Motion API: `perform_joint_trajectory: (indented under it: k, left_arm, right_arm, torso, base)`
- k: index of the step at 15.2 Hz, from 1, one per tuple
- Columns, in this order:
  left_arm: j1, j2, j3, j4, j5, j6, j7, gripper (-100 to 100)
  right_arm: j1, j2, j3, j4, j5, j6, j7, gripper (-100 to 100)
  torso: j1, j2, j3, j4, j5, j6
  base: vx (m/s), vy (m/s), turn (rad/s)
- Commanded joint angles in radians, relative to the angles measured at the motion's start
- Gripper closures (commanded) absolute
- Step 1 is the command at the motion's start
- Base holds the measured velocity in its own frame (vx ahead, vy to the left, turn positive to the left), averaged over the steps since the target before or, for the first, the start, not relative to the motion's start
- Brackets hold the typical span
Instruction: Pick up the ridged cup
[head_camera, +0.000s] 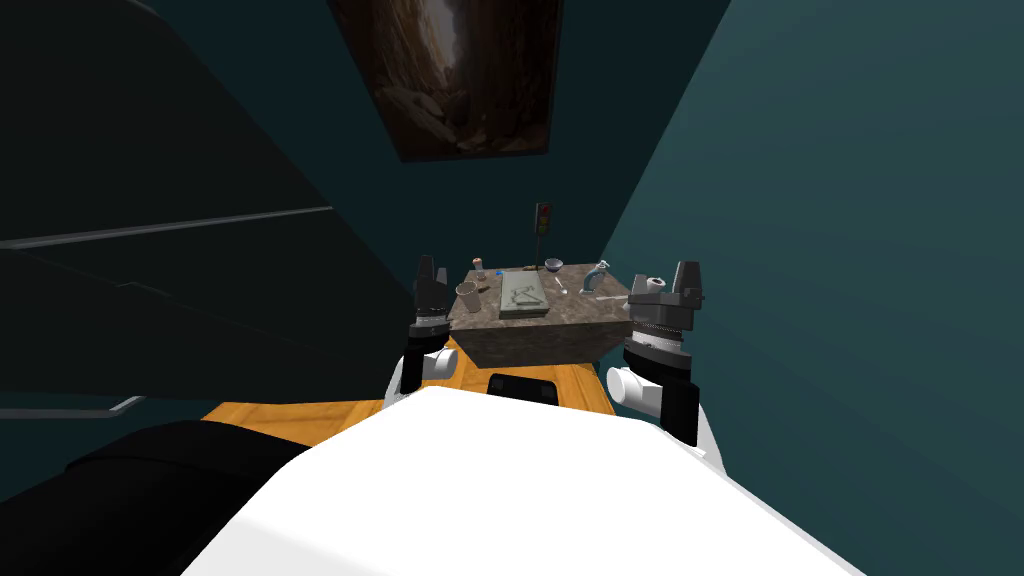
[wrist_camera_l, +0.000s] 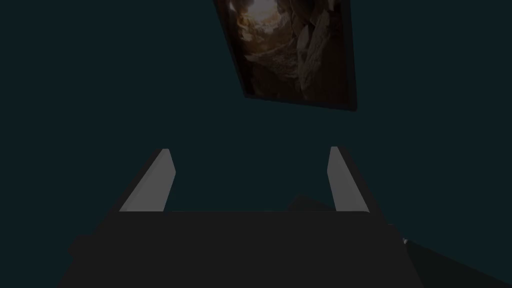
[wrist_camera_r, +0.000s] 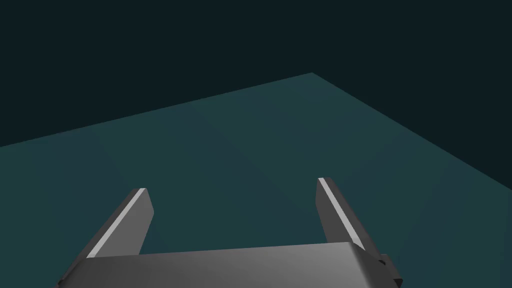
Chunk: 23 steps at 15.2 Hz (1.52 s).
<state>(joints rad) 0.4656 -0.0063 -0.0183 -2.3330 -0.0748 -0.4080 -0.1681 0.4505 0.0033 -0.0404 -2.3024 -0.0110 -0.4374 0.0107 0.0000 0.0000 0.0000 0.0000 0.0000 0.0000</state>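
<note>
Centre of the head view: a stone-topped table (head_camera: 560, 330). The ridged cup (head_camera: 467, 296) stands at its near left corner, just right of your left gripper (head_camera: 430, 268), fingers apart. Right of the cup lies a grey slab (head_camera: 523, 294); a small jar (head_camera: 479, 268) stands above it, a small bowl (head_camera: 553, 266) further right. Your right gripper (head_camera: 688, 272), at the table's right edge, is likewise spread and holds nothing.

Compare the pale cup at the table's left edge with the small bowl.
The cup is pale and stemless; the small bowl is low and has no stem. The cup stands near the left edge beside the left gripper; the bowl stands farther back, right of the grey slab. Both stand upright on the stone-topped table.
</note>
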Motion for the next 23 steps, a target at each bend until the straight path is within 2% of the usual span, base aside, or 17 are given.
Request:
perform_joint_trajectory:
  k: [1,2,3,7,8,10,11,12,13,14,15,17,18,19,20,22,23]
  left_arm:
    - [-0.008,0.037,0.004,0.005,0.006,0.017,0.001,-100]
    - [-0.015,0.063,0.009,0.009,0.012,0.034,0.002,-100]
    - [-0.015,0.065,0.009,0.009,0.012,0.034,0.002,-100]
    - [-0.051,0.155,0.029,0.032,0.04,0.115,0.006,-100]
    - [-0.051,0.155,0.029,0.032,0.04,0.115,0.006,-100]
    - [-0.066,0.185,0.038,0.043,0.053,0.152,0.008,-100]
    - [-0.083,0.216,0.047,0.054,0.068,0.188,0.01,-100]
    - [-0.083,0.216,0.047,0.054,0.068,0.193,0.01,-100]
    - [-0.101,0.248,0.058,0.067,0.084,0.223,0.012,-100]
    - [-0.101,0.248,0.058,0.067,0.084,0.237,0.012,-100]
    - [-0.121,0.279,0.069,0.082,0.102,0.262,0.015,-100]
    - [-0.121,0.279,0.069,0.082,0.102,0.285,0.015,-100]
    - [-0.141,0.31,0.081,0.097,0.121,0.323,0.017,-100]
    - [-0.141,0.31,0.081,0.097,0.121,0.336,0.017,-100]
    - [-0.163,0.341,0.093,0.114,0.141,0.36,0.02,-100]
    - [-0.163,0.341,0.093,0.114,0.141,0.39,0.02,-100]
    - [-0.185,0.372,0.105,0.132,0.162,0.421,0.023,-100]
  right_arm:
    - [0.0,0.0,0.0,0.0,0.0,0.0,0.0,0]
    - [0.0,0.0,0.0,0.0,0.0,0.0,0.0,0]
    - [0.0,0.0,0.0,0.0,0.0,0.0,0.0,0]
    - [0.0,0.0,0.0,0.0,0.0,0.0,0.0,0]
    - [0.0,0.0,0.0,0.0,0.0,0.0,0.0,0]
    - [0.0,0.0,0.0,0.0,0.0,0.0,0.0,0]
    - [0.0,0.0,0.0,0.0,0.0,0.0,0.0,0]
    - [0.0,0.0,0.0,0.0,0.0,0.0,0.0,0]
    - [0.0,0.0,0.0,0.0,0.0,0.0,0.0,0]
    - [0.0,0.0,0.0,0.0,0.0,0.0,0.0,0]
    - [0.0,0.0,0.0,0.0,0.0,0.0,0.0,0]
    - [0.0,0.0,0.0,0.0,0.0,0.0,0.0,0]
    - [0.0,0.0,0.0,0.0,0.0,0.0,0.0,0]
    - [0.0,0.0,0.0,0.0,0.0,0.0,0.0,0]
    - [0.0,0.0,0.0,0.0,0.0,0.0,0.0,0]
    - [0.0,0.0,0.0,0.0,0.0,0.0,0.0,0]
    - [0.0,0.0,0.0,0.0,0.0,0.0,0.0,0]
  torso:
    - [0.0,0.0,0.0,0.0,0.0,0.0]
    - [0.0,0.0,0.0,0.0,0.0,0.0]
    - [0.0,0.001,0.001,0.0,0.0,0.0]
    - [0.002,0.004,0.002,0.001,0.0,0.0]
    - [0.002,0.004,0.002,0.001,0.0,0.0]
    - [0.002,0.004,0.002,0.001,0.0,0.0]
    - [0.002,0.004,0.002,0.001,0.0,0.0]
    - [0.002,0.005,0.003,0.001,0.0,0.0]
    - [0.003,0.005,0.003,0.001,0.001,0.0]
    - [0.003,0.005,0.003,0.001,0.001,0.001]
    - [0.002,0.005,0.003,0.001,0.001,0.0]
    - [0.002,0.005,0.003,0.001,0.0,0.0]
    - [0.002,0.005,0.003,0.001,0.0,0.0]
    - [0.002,0.004,0.002,0.001,0.0,0.0]
    - [0.002,0.004,0.002,0.001,0.0,0.0]
    - [0.003,0.005,0.003,0.001,0.001,0.0]
    - [0.003,0.004,0.002,0.001,0.001,0.0]
  base:
    - [-0.011,0.0,-0.045]
    - [-0.026,0.001,-0.09]
    - [-0.033,0.006,-0.061]
    - [-0.056,0.015,-0.092]
    - [-0.058,0.018,-0.085]
    - [-0.057,0.018,-0.103]
    - [-0.071,0.025,-0.111]
    - [-0.072,0.027,-0.087]
    - [-0.074,0.025,-0.146]
    - [-0.069,0.021,-0.117]
    - [-0.078,0.016,-0.13]
    - [-0.065,0.019,-0.07]
    - [-0.053,0.015,-0.096]
    - [-0.06,0.021,-0.114]
    - [-0.072,0.024,-0.185]
    - [-0.062,0.029,-0.092]
    - [-0.065,0.032,-0.094]
